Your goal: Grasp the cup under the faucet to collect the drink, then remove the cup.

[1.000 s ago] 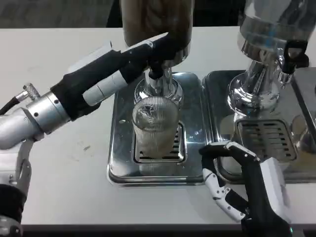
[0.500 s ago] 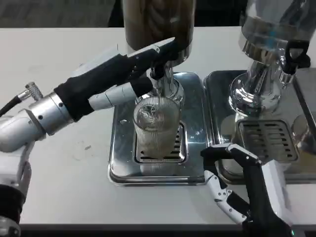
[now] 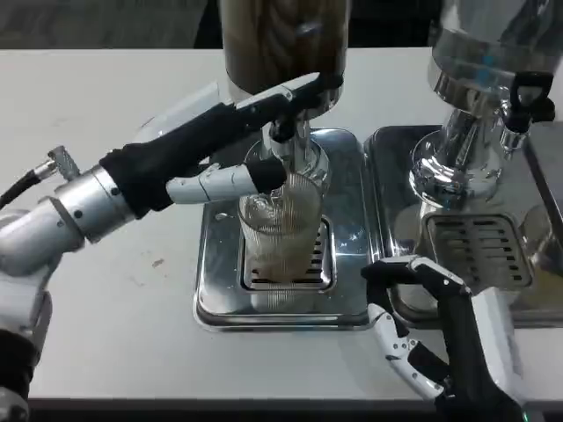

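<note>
A ribbed clear cup (image 3: 280, 236) stands upright on the grate of the left drip tray (image 3: 215, 294), right under the faucet (image 3: 283, 134) of the brown drink dispenser (image 3: 281, 40). Its lower part looks brownish. My left hand (image 3: 220, 145) reaches in from the left: its upper fingers (image 3: 286, 95) lie along the faucet's black lever, and its thumb (image 3: 230, 181) stretches across to the cup's rim. It grips nothing. My right hand (image 3: 440, 330) hovers low at the tray's front right corner, fingers apart and empty, a short way from the cup.
A second dispenser (image 3: 482, 83) with a black tap (image 3: 526, 97) stands at the right over its own steel drip tray (image 3: 479, 251). The white table (image 3: 114, 97) spreads to the left and rear.
My left hand has slid forward and right along the faucet lever, and its thumb has swung down to the cup's rim. The cup's lower part has turned browner. The right hand barely moved.
</note>
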{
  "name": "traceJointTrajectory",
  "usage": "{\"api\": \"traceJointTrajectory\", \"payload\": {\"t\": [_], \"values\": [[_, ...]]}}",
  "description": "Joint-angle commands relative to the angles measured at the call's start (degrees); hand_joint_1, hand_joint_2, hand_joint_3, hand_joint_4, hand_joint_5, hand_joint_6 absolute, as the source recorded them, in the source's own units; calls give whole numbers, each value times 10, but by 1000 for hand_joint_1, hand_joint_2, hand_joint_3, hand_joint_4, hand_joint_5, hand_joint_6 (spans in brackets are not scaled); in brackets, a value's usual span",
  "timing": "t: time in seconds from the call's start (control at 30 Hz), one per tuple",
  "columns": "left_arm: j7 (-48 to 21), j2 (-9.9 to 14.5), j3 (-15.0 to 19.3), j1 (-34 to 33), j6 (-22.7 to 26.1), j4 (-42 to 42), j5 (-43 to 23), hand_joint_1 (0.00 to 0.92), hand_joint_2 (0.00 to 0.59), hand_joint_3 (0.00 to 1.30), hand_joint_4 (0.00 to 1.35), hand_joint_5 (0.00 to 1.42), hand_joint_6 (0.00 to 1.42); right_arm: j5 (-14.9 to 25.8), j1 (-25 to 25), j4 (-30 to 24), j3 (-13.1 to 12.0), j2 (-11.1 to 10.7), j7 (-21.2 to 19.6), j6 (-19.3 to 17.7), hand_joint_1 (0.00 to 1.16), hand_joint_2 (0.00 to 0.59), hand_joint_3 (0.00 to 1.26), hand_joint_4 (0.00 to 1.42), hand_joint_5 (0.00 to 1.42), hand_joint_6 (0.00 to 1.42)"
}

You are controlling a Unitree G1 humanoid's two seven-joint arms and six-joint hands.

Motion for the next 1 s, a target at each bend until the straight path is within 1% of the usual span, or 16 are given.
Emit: {"api": "traceJointTrajectory", "payload": {"t": [0.03,0.2,0.33,0.4,0.47,0.53,0.6,0.73,0.8,0.93,1.0], "values": [[-1,11,-30,7,-10,13,52,0,60,78,0,66,41,6,6,-11,-2,1,0,-3,545,444,591,571,418,283],[19,14,-38,5,-21,18,70,0,59,77,0,64,40,11,8,-16,-3,1,2,-3,545,444,588,567,416,284],[36,17,-46,3,-31,20,84,0,59,77,0,64,40,25,9,-23,-5,3,8,-6,544,444,545,535,415,310],[43,19,-50,3,-34,21,87,0,59,77,0,64,40,37,10,-27,-7,4,14,-7,541,435,498,503,415,333],[49,21,-53,2,-36,24,89,0,59,77,0,64,40,63,12,-36,-9,7,26,-11,538,404,426,440,395,347],[54,22,-56,2,-37,26,91,0,59,77,0,64,40,97,12,-43,-11,11,44,-17,540,359,344,366,363,343],[57,22,-58,2,-39,28,93,0,59,80,0,63,40,135,5,-52,-11,9,76,-17,550,302,232,261,277,288],[63,23,-61,2,-42,31,95,0,59,85,0,63,40,186,-9,-58,-11,4,136,-9,567,258,92,143,150,179],[65,23,-63,1,-43,32,94,0,59,86,0,62,40,204,-17,-56,-12,2,163,-7,575,239,12,76,76,113],[67,25,-64,1,-43,32,93,0,59,87,0,64,40,221,-29,-55,-11,-1,204,3,593,226,0,3,11,58],[68,26,-65,0,-43,33,92,0,59,89,0,67,40,225,-32,-56,-12,-1,217,11,604,218,0,0,0,38]]}}
